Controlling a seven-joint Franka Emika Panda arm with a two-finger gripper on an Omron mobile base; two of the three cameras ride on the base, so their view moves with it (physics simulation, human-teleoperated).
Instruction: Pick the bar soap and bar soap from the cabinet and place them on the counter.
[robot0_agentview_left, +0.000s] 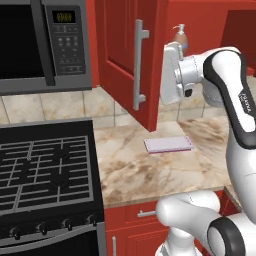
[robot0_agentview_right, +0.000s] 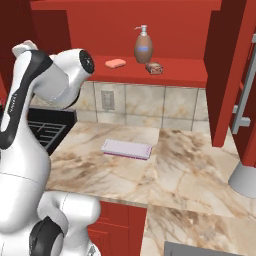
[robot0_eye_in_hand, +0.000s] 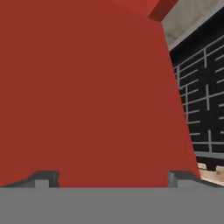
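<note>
Two bar soaps lie on the red shelf of the cabinet (robot0_agentview_right: 180, 75): a peach-pink one (robot0_agentview_right: 115, 63) to the left of a brown pump bottle (robot0_agentview_right: 143, 45) and a darker reddish one (robot0_agentview_right: 154, 68) just to its right. My gripper (robot0_eye_in_hand: 113, 178) is open, with nothing between its fingertips (robot0_eye_in_hand: 43, 178), and it faces a flat red cabinet panel close up. In the left base view its white hand (robot0_agentview_left: 171, 75) hangs above the counter (robot0_agentview_left: 135, 170), beside the open cabinet door (robot0_agentview_left: 120, 50) and below the pump bottle (robot0_agentview_left: 180, 35).
A pale lavender pad (robot0_agentview_left: 168, 144) lies flat on the marbled counter (robot0_agentview_right: 190, 165). The black gas stove (robot0_agentview_left: 45, 170) stands to the left under a microwave (robot0_agentview_left: 45, 45). A second open red door with a silver handle (robot0_agentview_right: 242, 100) is at the right, with a grey rounded object (robot0_agentview_right: 245, 180) below it.
</note>
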